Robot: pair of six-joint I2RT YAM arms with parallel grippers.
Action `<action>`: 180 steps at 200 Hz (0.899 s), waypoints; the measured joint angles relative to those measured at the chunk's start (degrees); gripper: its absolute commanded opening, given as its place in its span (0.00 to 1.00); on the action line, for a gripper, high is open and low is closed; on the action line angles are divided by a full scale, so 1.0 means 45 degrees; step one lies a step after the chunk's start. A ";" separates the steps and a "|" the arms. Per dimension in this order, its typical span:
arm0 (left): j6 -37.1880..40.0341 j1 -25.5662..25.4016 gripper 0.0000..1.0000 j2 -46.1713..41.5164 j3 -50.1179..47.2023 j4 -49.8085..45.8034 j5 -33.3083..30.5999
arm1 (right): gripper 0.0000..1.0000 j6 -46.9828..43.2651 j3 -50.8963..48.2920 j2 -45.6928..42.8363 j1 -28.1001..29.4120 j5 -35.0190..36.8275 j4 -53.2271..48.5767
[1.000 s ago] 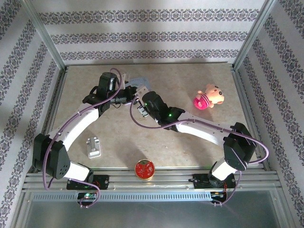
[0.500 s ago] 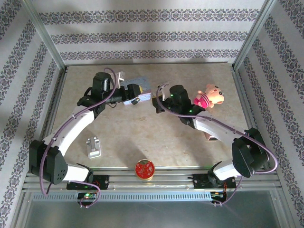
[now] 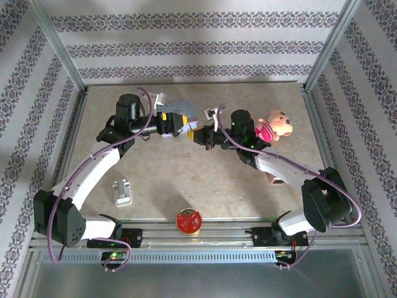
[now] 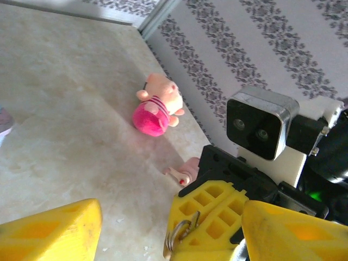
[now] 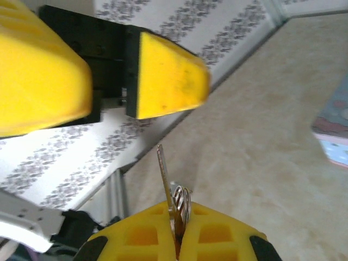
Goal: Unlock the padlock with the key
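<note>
Beige counter [image 3: 186,180] sits between walls [image 3: 186,49] with purple flower stripes. Both arms bend in toward the back middle, tips nearly meeting. The left gripper [image 3: 178,124] has its jaws apart. The right gripper [image 5: 176,209] jaws pinch the key [image 5: 162,171], which pokes out.

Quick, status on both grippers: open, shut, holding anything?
Left gripper: open, gripping nothing.
Right gripper: closed on the key.

Bright, even light from above; soft shadows on table [image 3: 205,180]. Wrist views washed out; slightly blurred on close left gripper [image 5: 111,81].
</note>
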 measured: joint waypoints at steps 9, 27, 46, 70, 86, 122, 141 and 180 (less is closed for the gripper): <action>0.0097 0.0000 0.63 -0.0010 -0.0015 0.0102 0.0262 | 0.00 0.0243 0.0005 0.0000 0.0000 -0.0325 0.0253; 0.0214 0.0000 0.58 -0.0015 -0.0097 0.0262 0.0627 | 0.00 0.0617 0.0034 0.0005 0.0000 -0.0806 0.0593; 0.0311 0.0000 0.54 -0.0010 -0.0243 0.0359 0.0957 | 0.00 0.0913 0.0136 0.0044 0.0000 -0.1171 0.0845; 0.0257 0.0000 0.49 -0.0010 -0.0364 0.0729 0.1477 | 0.00 0.1234 0.0199 0.0063 0.0000 -0.1477 0.1078; 0.0131 0.0000 0.45 -0.0010 -0.0437 0.1132 0.1831 | 0.00 0.1350 0.0199 0.0102 0.0000 -0.1622 0.1195; -0.0219 0.0000 0.31 -0.0010 -0.0607 0.1938 0.2404 | 0.00 0.1593 0.0199 0.0262 0.0000 -0.1763 0.1384; -0.0340 0.0000 0.27 -0.0005 -0.0627 0.2127 0.2594 | 0.00 0.1647 0.0228 0.0355 0.0000 -0.1792 0.1501; -0.0578 0.0000 0.21 0.0136 -0.0685 0.2521 0.2803 | 0.00 0.1710 0.0389 0.0568 0.0000 -0.1797 0.1608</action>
